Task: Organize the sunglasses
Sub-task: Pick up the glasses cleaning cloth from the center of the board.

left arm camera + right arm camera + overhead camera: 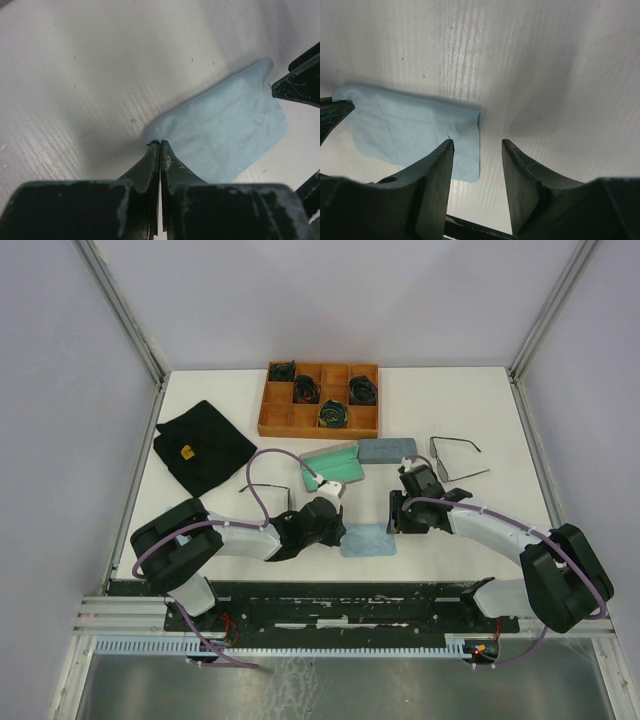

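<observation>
One pair of sunglasses (455,453) lies at the right of the table and another pair (266,488) lies left of centre, beside my left arm. Neither is held. A light blue cloth (368,540) lies flat between my two grippers. My left gripper (160,143) is shut on the cloth's (225,132) near corner, which bunches up at the fingertips. Over the cloth's (410,127) opposite edge my right gripper (477,145) stands open, one finger (440,165) above the fabric and the other above bare table.
An open green-lined case (335,465) and a grey-blue case (387,450) lie just beyond the grippers. A wooden compartment tray (270,412) with dark green coiled bundles (333,413) stands at the back. A black cloth (200,448) lies at the left.
</observation>
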Controlling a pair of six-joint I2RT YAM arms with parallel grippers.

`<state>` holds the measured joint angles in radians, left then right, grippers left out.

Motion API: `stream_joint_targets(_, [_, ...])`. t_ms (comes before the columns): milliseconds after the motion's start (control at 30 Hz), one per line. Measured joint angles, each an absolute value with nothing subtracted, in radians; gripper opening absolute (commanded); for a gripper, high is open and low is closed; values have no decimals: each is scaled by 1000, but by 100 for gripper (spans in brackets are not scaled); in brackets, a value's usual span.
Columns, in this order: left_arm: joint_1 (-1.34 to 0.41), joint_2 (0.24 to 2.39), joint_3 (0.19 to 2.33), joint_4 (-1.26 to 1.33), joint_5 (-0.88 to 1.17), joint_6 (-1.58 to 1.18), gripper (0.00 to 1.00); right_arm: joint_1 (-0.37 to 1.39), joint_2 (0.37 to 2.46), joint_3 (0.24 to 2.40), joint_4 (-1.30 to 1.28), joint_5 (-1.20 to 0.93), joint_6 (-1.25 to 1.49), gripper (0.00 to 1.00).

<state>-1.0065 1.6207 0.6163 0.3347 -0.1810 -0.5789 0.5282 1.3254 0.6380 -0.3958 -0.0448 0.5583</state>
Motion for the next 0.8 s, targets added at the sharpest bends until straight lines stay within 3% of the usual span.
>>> stream_joint_targets(500, [-1007, 1621, 616, 335, -179, -579, 3, 528, 1373, 626, -330, -102, 567, 41])
stream_joint_targets(800, [-1007, 1621, 616, 335, -173, -579, 3, 528, 1388, 626, -311, -115, 572, 23])
